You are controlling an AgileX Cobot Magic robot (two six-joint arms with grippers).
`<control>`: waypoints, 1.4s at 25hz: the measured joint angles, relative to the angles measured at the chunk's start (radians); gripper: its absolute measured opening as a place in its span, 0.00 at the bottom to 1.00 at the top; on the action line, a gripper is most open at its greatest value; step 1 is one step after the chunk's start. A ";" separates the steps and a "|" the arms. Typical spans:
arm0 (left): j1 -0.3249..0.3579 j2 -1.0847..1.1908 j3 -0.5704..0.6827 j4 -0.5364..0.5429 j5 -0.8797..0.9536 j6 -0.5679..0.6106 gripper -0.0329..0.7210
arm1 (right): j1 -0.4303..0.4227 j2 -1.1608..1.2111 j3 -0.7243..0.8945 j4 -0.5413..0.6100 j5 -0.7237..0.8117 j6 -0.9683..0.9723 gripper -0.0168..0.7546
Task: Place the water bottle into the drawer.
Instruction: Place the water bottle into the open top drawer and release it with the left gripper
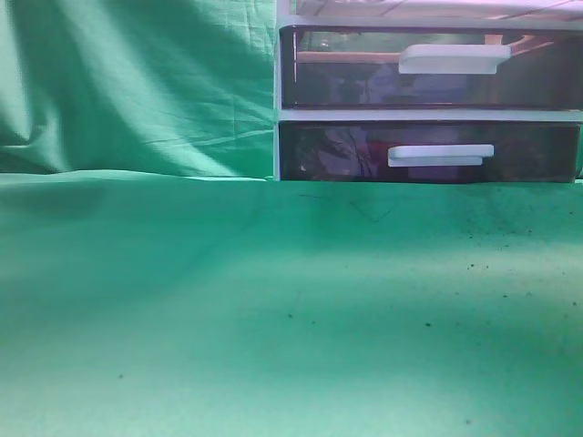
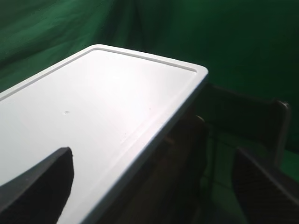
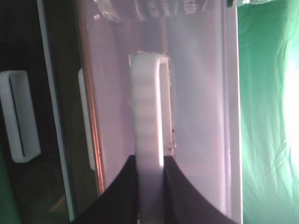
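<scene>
The water bottle (image 3: 140, 9) is clear with a printed label. It shows only in the right wrist view, at the top, behind the translucent front of the top drawer (image 3: 201, 93). My right gripper (image 3: 149, 161) is shut on that drawer's white handle (image 3: 147, 102). My left gripper (image 2: 152, 158) is open and empty, with its dark fingers wide apart over the white top of the drawer cabinet (image 2: 93, 107). Neither gripper shows in the exterior view.
The drawer cabinet (image 1: 428, 114) stands at the back right of the green cloth table (image 1: 273, 309). Its two lower dark drawers have white handles (image 1: 451, 59) (image 1: 440, 155). They also show in the right wrist view (image 3: 21, 116). Green cloth hangs behind.
</scene>
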 joint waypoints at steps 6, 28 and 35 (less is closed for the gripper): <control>-0.055 0.075 -0.005 -0.041 -0.249 0.034 0.82 | 0.000 0.000 0.000 0.000 0.002 0.000 0.16; -0.170 0.217 -0.088 0.066 -0.341 0.087 0.70 | 0.000 -0.002 0.000 -0.004 -0.010 0.032 0.16; -0.155 -0.018 -0.140 0.409 0.243 -0.200 0.10 | 0.000 0.007 -0.021 0.001 -0.017 0.004 0.16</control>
